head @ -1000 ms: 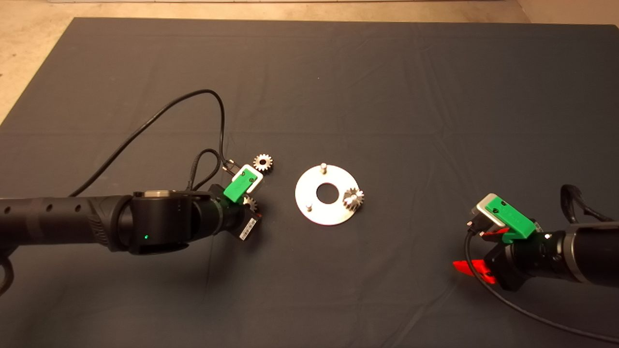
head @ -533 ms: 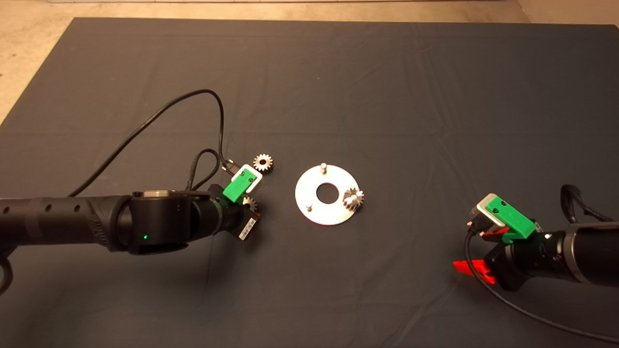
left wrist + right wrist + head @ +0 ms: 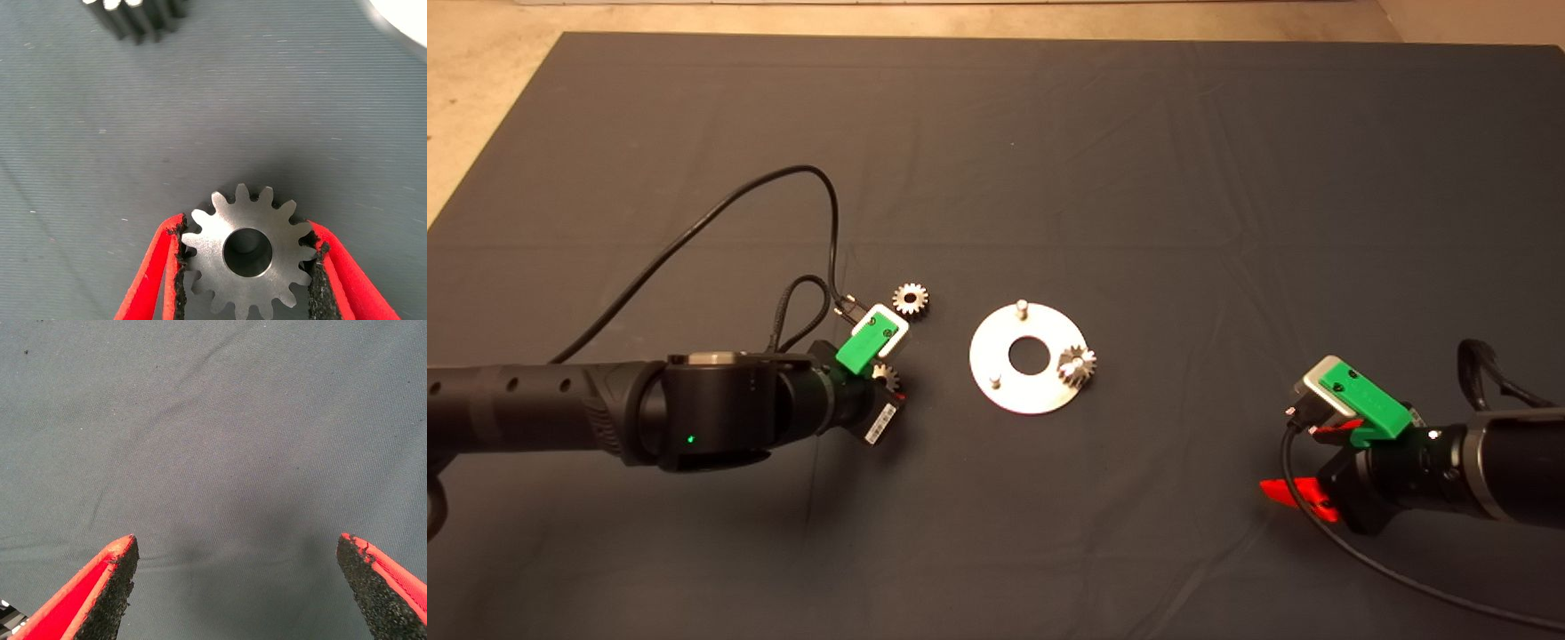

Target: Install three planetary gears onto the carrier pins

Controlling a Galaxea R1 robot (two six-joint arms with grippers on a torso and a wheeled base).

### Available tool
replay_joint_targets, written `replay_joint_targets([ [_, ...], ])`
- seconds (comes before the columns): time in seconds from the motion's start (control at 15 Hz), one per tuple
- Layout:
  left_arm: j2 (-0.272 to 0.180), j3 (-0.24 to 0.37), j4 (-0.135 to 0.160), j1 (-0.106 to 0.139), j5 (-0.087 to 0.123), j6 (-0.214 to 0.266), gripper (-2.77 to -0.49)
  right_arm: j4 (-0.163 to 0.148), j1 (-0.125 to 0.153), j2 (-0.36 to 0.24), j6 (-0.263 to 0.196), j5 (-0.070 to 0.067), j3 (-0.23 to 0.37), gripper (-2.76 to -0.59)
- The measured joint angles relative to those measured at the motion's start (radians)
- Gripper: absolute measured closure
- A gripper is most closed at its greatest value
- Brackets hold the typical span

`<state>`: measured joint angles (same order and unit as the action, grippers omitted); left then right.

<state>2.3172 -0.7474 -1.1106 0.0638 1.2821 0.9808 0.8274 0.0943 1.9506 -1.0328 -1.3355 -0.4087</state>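
Dark woven matting [image 3: 1103, 142] is covering the table under us, with a strip of pale floor showing past its far edge.

We are holding one planetary gear [image 3: 248, 257] in our left gripper [image 3: 248, 280], whose black pads are pressing against the teeth on two opposite sides. The gear is lying flat between the pads with its centre hole facing the wrist camera. We judge this grip is chosen so the bore stays level and free to drop over a stud. In the head view that gear [image 3: 886, 373] is peeking out just beyond the left wrist, short of the carrier disc [image 3: 996, 360].

We are counting three planetary gears. One is in our grip. A second [image 3: 911, 300] is lying loose on the mat just beyond the left gripper, near the disc but not touching it. A third [image 3: 1078, 364] is sitting at the disc's right edge over a pin, though it looks tilted, so we cannot tell whether it is fully seated.

We are counting three carrier pins in all: a bare one at the far side [image 3: 1021, 308], a bare one at the near left [image 3: 995, 380], and one hidden under the seated gear. Our guess is that the near-left pin is the closer target.

Our right gripper [image 3: 240, 587] is waiting over bare mat at the lower right, its fingers spread wide and holding nothing.
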Motion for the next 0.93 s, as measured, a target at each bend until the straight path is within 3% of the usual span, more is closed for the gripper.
replay_joint_targets([
  [0.2,-0.002,0.031,0.000,0.000,0.003,0.000,-0.85,0.000,0.000,-0.009,0.016,0.002,0.000,-2.20],
  [0.33,-0.002,0.053,0.000,0.000,0.019,0.000,-0.81,0.000,0.000,-0.037,0.022,0.001,0.000,-2.20],
  [0.53,0.009,0.109,0.001,0.005,0.086,0.000,-0.74,0.000,0.000,-0.050,0.037,0.002,0.000,-2.20],
  [0.6,0.018,0.129,0.008,0.019,0.111,0.001,-0.73,0.000,0.000,-0.050,0.038,0.003,0.000,-2.20],
  [0.8,0.107,0.151,0.011,0.093,0.211,0.001,-0.72,0.000,0.000,-0.050,0.039,0.005,0.000,-2.20],
  [0.87,0.151,0.153,0.014,0.097,0.234,0.001,-0.72,0.000,0.000,-0.050,0.039,0.004,0.000,-2.20],
  [0.93,0.187,0.154,0.023,0.097,0.236,0.001,-0.72,0.000,0.000,-0.050,0.040,0.005,0.000,-2.20],
])
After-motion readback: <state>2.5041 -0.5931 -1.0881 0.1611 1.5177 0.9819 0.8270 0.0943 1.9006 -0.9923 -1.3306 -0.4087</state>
